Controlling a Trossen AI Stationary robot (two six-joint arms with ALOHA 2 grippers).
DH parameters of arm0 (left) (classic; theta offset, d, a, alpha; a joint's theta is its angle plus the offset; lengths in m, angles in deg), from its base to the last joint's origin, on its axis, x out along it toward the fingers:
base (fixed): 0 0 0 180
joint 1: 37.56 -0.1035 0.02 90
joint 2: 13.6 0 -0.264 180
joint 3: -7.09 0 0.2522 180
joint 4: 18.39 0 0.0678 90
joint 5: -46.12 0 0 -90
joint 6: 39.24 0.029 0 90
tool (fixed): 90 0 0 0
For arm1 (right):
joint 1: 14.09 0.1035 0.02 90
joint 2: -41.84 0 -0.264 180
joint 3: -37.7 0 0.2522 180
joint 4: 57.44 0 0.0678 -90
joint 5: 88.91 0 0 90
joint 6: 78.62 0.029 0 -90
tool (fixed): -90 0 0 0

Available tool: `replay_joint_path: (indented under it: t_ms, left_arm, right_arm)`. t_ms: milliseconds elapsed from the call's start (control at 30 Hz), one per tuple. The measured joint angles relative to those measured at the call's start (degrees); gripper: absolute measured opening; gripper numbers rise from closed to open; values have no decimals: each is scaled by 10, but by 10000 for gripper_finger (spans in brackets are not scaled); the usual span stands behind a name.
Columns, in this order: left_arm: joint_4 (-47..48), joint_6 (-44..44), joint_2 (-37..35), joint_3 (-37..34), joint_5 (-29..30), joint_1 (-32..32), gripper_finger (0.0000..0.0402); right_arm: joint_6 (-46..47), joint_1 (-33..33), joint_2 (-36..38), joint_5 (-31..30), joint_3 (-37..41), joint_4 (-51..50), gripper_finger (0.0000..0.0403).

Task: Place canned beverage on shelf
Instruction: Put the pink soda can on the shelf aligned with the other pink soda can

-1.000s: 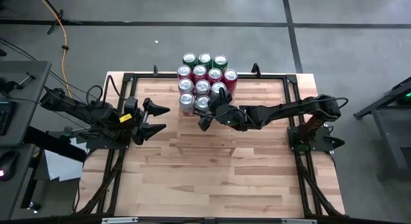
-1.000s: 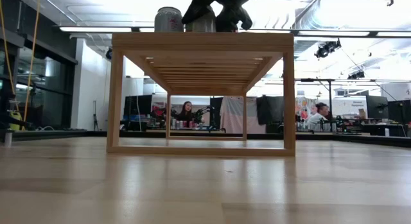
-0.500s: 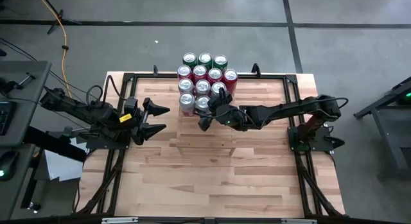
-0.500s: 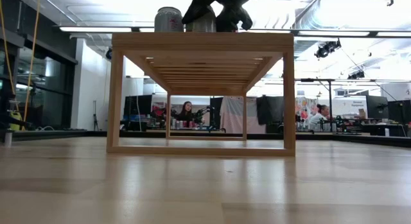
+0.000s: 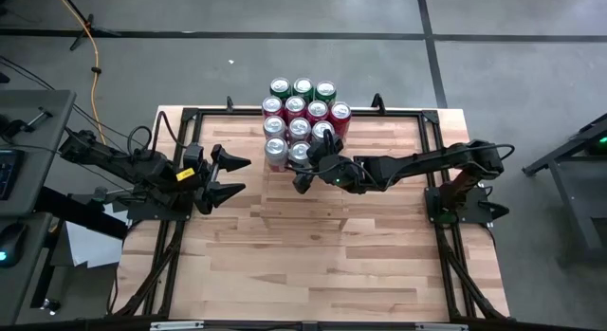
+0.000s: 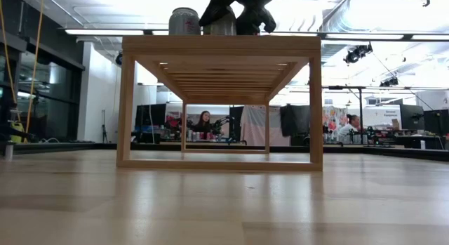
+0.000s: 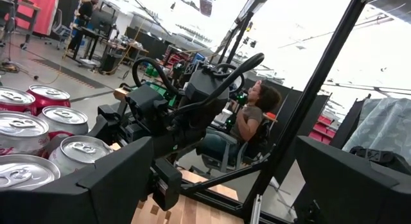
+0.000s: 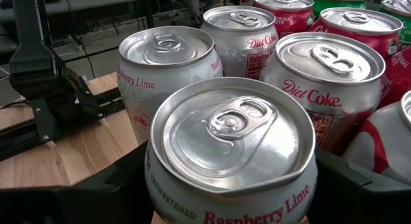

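- High view: nothing has shifted over the last second; both arms sit exactly as before. The right gripper [image 5: 305, 166] is at the frame's centre, its fingers around the nearest silver can [image 5: 300, 152] of the can cluster [image 5: 302, 111] on the shelf [image 5: 303, 193], so I judge the can placed but not yet let go. The left gripper [image 5: 232, 176] waits left of centre, fingers spread and empty, well apart from the cans.
- Low view: the shelf top [image 6: 221, 44] runs across the upper frame; the gripped can [image 6: 222, 23] stands upright on it, well inside both ends, beside another can [image 6: 184, 21].
- Right wrist view: the Raspberry Lime can [image 8: 231, 147] fills the middle, neighbours close behind, so backing out straight looks safest.
- Left wrist view: can tops [image 7: 38, 131] at left; the other arm [image 7: 186, 108] centre.
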Motion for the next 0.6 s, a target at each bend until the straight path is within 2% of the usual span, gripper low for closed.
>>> replay_joint_path:
  t_ms: [533,600]
  left_arm:
    - [0,-1,0,0,0,0,369]
    - [0,-1,0,0,0,0,369]
  right_arm:
    - [-2,0,0,0,0,-1,278]
    - [-2,0,0,0,0,-2,291]
